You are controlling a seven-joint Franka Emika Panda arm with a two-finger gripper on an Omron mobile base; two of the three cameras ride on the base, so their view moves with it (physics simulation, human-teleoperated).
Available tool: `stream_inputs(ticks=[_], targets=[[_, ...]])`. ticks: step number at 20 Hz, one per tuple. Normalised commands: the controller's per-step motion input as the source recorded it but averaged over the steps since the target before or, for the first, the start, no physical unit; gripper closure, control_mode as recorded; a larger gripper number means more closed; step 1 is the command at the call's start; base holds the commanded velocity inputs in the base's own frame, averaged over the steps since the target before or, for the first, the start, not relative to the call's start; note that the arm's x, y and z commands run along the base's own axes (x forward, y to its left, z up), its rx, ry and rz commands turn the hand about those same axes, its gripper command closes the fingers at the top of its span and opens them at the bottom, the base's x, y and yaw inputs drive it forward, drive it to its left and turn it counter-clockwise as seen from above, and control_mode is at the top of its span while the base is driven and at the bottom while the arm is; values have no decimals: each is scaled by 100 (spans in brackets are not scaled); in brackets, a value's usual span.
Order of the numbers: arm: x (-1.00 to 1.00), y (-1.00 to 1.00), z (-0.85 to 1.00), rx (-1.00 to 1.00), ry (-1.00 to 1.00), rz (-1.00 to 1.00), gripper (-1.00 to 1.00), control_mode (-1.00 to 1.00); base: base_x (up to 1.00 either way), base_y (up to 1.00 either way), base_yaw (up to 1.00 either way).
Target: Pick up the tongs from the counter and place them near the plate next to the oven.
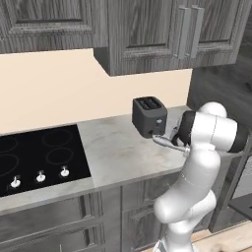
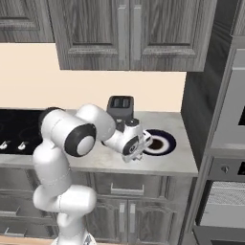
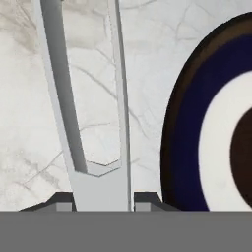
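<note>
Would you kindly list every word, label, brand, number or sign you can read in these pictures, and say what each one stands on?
There is no readable text in any view.
The toaster has a small pale mark on its front, too small to read.
The cooktop knobs carry no legible markings.
The plate, the tongs and the counter bear no lettering.

Cream wall [image 1: 49,88], grey wood-grain cabinets [image 2: 129,33], black cooktop [image 1: 39,152].

The arm is folded forward from the base, with the elbow raised and the wrist bent downward. The gripper [image 3: 103,204] is pointed down, and its fingers [image 3: 61,203] are closed narrowly on the tongs [image 3: 96,123].
</note>
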Motion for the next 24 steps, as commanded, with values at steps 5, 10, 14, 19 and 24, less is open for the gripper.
stream_inputs(ticks=[5,10,14,19,24], targets=[[37,-32,-30,0,0,6,-100,-100,0,0,0],[-25,-10,-3,-1,-2,2,-100,-100,0,0,0],[-58,-11,23,0,-10,3,-100,-100,0,0,0],[-57,0,75,0,-18,3,-100,-100,0,0,0],[-96,-2,100,0,-22,8,-100,-100,0,0,0]])
